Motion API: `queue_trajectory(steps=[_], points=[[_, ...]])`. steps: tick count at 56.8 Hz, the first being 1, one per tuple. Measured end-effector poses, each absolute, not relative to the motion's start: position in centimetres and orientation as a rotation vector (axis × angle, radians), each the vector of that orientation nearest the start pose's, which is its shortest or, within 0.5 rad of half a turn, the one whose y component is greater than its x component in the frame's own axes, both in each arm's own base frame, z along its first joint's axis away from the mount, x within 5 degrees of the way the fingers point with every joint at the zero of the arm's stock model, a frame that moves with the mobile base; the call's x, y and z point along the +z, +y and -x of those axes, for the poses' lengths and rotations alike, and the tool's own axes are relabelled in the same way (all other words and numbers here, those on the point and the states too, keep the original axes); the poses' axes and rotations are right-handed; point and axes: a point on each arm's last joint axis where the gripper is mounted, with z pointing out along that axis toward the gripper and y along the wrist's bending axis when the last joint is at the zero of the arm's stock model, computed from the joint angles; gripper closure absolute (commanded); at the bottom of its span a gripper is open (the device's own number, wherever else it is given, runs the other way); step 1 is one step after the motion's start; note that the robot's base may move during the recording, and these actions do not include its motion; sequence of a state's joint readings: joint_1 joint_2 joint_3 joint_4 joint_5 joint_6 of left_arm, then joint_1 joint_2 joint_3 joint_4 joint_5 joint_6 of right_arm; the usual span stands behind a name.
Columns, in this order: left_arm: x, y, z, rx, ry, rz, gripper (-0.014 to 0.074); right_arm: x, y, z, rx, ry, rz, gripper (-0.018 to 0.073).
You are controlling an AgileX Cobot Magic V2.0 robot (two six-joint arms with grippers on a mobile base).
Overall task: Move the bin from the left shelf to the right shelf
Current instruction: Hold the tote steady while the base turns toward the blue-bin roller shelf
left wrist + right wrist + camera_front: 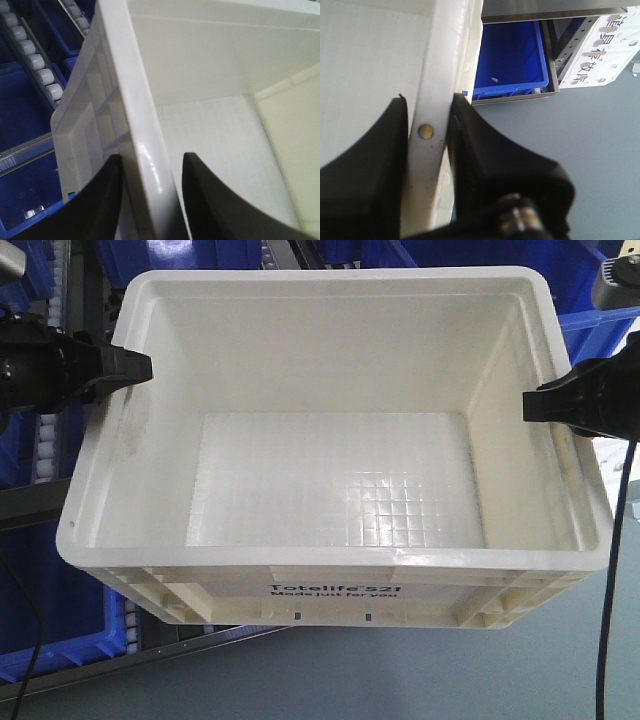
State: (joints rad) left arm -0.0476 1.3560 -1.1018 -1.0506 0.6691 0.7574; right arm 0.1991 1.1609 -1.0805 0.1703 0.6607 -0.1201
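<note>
Two end effectors: one on each short side of the bin (330, 350), which was held between them.
Left end effector (140, 367): black, closed over the bin's left rim; the wrist view showed one finger (100, 200) against the ribbed outer wall and the other (210, 200) inside, with the rim between them.
Right end effector (535, 405): black, pinching the right rim; its wrist view showed both fingers pressed against the white edge, beside a small round brass-coloured spot (425, 131) on that rim.
Bin: large, white, rectangular, upright with its mouth facing up. It filled the middle of the front view.
Bin interior: a glossy floor with a raised grid pattern (400, 510) and smooth walls.
Bin print: black "Totelife 521 Made just for you" (335, 592) on the near long side, below the ribbed rim.
Position: the near side hung over grey floor (400, 670); the far side sat before the shelving.
Shelving: blue bins (25, 440) behind and to the left, and a rail of white rollers (37, 60) running past the bin's left wall.
Right wrist view: another blue bin (510, 55) on a metal shelf, and a white panel with Chinese characters (605, 50) beside it.
</note>
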Motion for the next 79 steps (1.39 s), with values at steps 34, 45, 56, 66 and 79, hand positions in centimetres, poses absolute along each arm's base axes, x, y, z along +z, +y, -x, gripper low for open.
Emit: queue_trajectory(steps=[34, 45, 56, 66, 79], points=[[34.76, -6.3, -29.15, -0.737, 2.092, -0.202, 0.06, 36.65, 5.79, -23.89, 0.234, 2.208, 0.262, 0.0564], [34.76, -6.3, -29.15, -0.737, 2.092, -0.202, 0.06, 36.65, 5.79, -23.89, 0.234, 2.208, 0.262, 0.0564], [34.76, -6.3, -29.15, -0.737, 2.092, -0.202, 0.06, 36.65, 5.79, -23.89, 0.233, 2.208, 0.262, 0.0564], [34.76, -6.3, -29.15, -0.737, 2.092, -0.202, 0.06, 36.65, 5.78, -23.89, 0.232, 2.208, 0.263, 0.0564], [34.76, -6.3, -29.15, -0.737, 2.092, -0.202, 0.06, 36.65, 5.78, -23.89, 0.232, 2.208, 0.263, 0.0564]])
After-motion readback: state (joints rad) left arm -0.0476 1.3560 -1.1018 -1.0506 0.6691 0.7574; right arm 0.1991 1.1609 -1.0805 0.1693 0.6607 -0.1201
